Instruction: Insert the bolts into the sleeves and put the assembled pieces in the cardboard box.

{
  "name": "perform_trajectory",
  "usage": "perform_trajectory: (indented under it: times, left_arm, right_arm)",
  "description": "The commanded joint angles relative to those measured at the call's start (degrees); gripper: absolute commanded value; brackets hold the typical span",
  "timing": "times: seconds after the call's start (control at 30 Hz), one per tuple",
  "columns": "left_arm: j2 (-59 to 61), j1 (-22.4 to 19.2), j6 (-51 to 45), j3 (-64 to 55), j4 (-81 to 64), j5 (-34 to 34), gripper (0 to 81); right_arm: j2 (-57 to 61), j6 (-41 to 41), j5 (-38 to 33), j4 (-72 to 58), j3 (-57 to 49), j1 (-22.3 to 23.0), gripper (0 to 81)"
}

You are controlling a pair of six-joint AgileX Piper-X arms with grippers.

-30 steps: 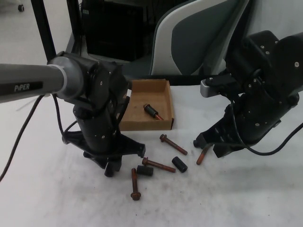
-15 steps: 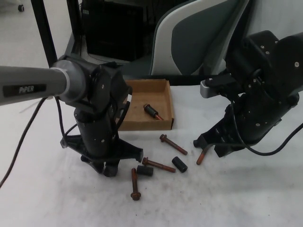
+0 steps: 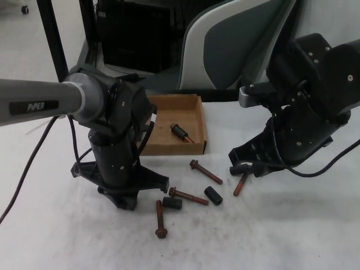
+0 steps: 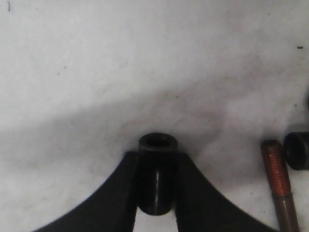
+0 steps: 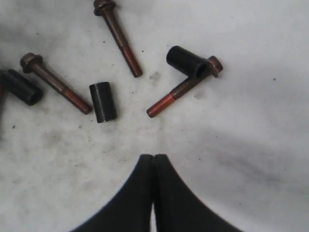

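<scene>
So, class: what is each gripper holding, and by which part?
Left gripper: a short black cylindrical sleeve, clamped across its side wall. Right gripper: nothing, jaws shut.

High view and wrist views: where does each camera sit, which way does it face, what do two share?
High view: behind the arms, facing forward-down over the white bench; shows black left arm, black right arm, brown cardboard box.
Left wrist view: on that wrist, facing down; left pincer shut on a black cylindrical sleeve.
Right wrist view: on that wrist, facing down; right pincer shut, empty.
Shared: high and right wrist views both show several loose black sleeves.
</scene>
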Motion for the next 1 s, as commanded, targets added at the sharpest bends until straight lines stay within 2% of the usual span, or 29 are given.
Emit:
perform_trajectory:
  times: [0.0, 0.2, 0.27, 0.33, 0.47, 0.53, 0.97]
  left_arm:
    - [0.8, -0.1, 1.4, 0.4, 0.1, 5.0, 0.6]
    - [-3.1, 0.0, 2.6, 1.6, -1.5, 5.7, 0.8]
    - [-5.3, 0.1, 2.4, 3.5, -3.2, 6.2, 0.8]
    - [-8.0, 0.1, 2.0, 6.0, -5.1, 6.2, 0.8]
    - [-13.7, 0.1, -0.1, 12.1, -10.2, 7.1, 0.8]
    - [-16.6, 0.1, -1.4, 15.3, -12.5, 8.0, 0.8]
    - [-34.9, 0.0, -5.6, 31.0, -24.8, 9.5, 0.8]
  right_arm:
    - [1.8, 2.9, 2.9, -1.8, 0.0, -0.2, 0.0]
    - [4.1, 5.0, 2.4, -1.0, -0.1, -0.2, 0.1]
    - [4.7, 6.0, 1.2, -1.0, -0.1, -0.2, 2.8]
    - [5.0, 7.2, 1.1, -1.2, -0.1, -0.2, 10.5]
    - [5.6, 8.9, 1.3, -1.5, -0.1, -0.2, 34.8]
    - [6.0, 10.9, 1.9, -1.6, -0.1, -0.2, 43.2]
    - [11.6, 19.1, 2.5, -5.8, -3.6, -0.2, 43.8]
